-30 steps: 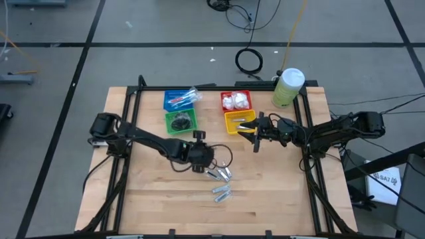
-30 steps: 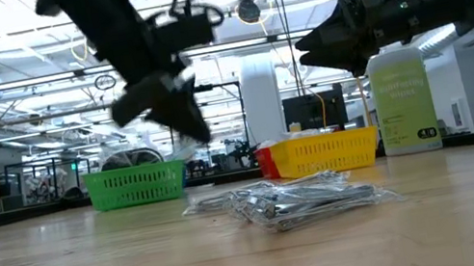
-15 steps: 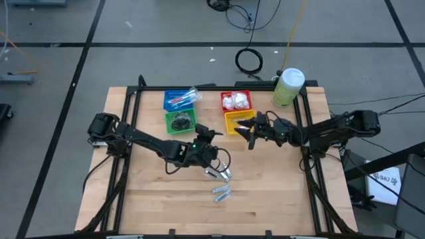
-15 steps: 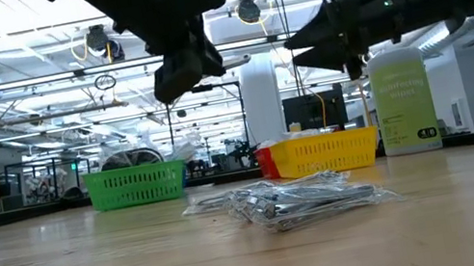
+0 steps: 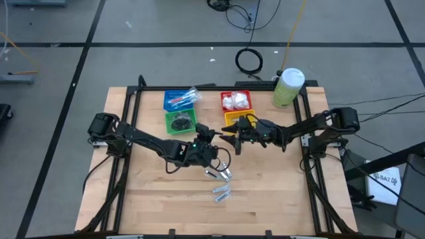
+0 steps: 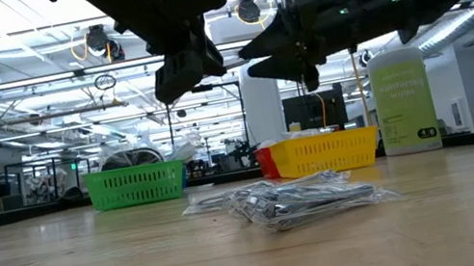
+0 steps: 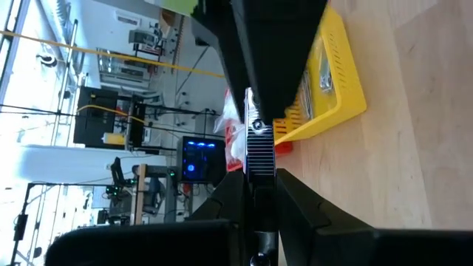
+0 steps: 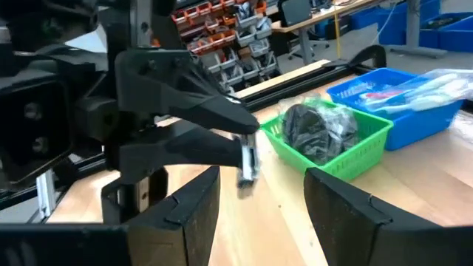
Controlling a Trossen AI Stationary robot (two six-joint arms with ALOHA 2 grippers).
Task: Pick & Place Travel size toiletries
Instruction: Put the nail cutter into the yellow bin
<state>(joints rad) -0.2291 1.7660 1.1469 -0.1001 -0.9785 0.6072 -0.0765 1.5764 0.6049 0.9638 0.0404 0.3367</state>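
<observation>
High view: left claw (image 5: 218, 136) mid-table, pinched on a small silver nail clipper, raised off the table (image 5: 153, 192). Just beside it, loose wrapped nail clippers lie on the wood. Right claw (image 5: 234, 133) hovers by the yellow basket (image 5: 234, 118), fingers parted, empty. Behind: blue basket (image 5: 179, 100) with toothbrushes, green basket (image 5: 180, 122) with dark discs, red basket (image 5: 236, 101) with white packets.

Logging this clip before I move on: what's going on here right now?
Both arms are sorting toiletries into small baskets. The left gripper is shut on a small silver nail clipper, held above the table facing the yellow basket. The right gripper hangs open close by, pointing toward it. More nail clippers lie loose on the table.
</observation>
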